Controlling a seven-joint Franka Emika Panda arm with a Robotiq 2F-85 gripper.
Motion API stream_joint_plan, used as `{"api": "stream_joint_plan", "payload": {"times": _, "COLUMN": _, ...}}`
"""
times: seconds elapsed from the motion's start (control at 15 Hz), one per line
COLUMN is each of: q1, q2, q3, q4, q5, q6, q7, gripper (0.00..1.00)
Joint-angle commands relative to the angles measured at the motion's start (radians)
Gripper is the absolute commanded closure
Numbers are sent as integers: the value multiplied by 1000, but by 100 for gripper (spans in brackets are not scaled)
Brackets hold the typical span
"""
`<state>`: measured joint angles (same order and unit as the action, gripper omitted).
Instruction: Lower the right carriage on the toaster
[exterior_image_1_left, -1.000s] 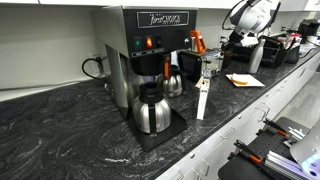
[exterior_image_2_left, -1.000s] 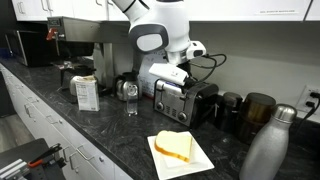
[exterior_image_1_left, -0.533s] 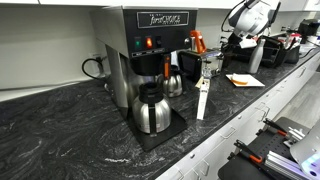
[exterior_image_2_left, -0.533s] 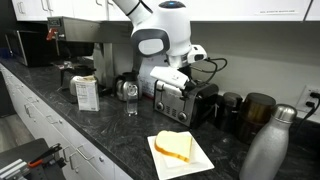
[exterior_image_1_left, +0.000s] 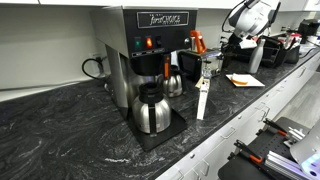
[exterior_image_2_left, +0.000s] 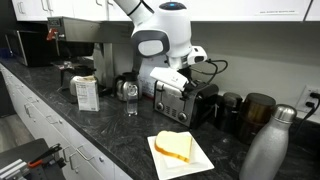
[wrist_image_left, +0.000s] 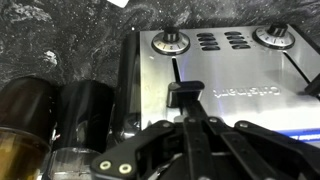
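The toaster (exterior_image_2_left: 192, 104) is a small low box with a shiny steel end, standing on the dark counter. In the wrist view its steel face (wrist_image_left: 235, 72) shows two knobs (wrist_image_left: 170, 41) (wrist_image_left: 273, 36) and a black carriage lever (wrist_image_left: 188, 95) in a vertical slot. My gripper (wrist_image_left: 190, 120) is shut, with its fingertips together right at this lever. In an exterior view my gripper (exterior_image_2_left: 172, 80) sits at the toaster's near top end. I cannot tell whether it presses the lever.
A plate with bread (exterior_image_2_left: 180, 150) lies in front of the toaster. A steel bottle (exterior_image_2_left: 270, 145) and dark canisters (exterior_image_2_left: 245, 112) stand beside it. The coffee brewer (exterior_image_1_left: 150, 45) and steel carafe (exterior_image_1_left: 150, 108) stand further along the counter, with a small box (exterior_image_2_left: 86, 92) and a glass (exterior_image_2_left: 130, 95).
The arm shifted slightly above the toaster between the earliest frames. Nothing visible has moved since half a second ago.
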<state>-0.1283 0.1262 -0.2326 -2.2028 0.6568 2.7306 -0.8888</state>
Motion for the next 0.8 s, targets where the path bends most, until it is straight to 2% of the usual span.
{"api": "stream_joint_plan", "payload": {"times": 0.0, "q1": -15, "q2": 47, "q3": 9, "q4": 30, "q5": 63, "q6": -8, "q7": -57, "gripper": 100}}
{"api": "stream_joint_plan", "payload": {"times": 0.73, "q1": -27, "q2": 138, "q3": 14, "q4": 42, "q5": 229, "q6": -6, "q7": -138, "gripper": 100}}
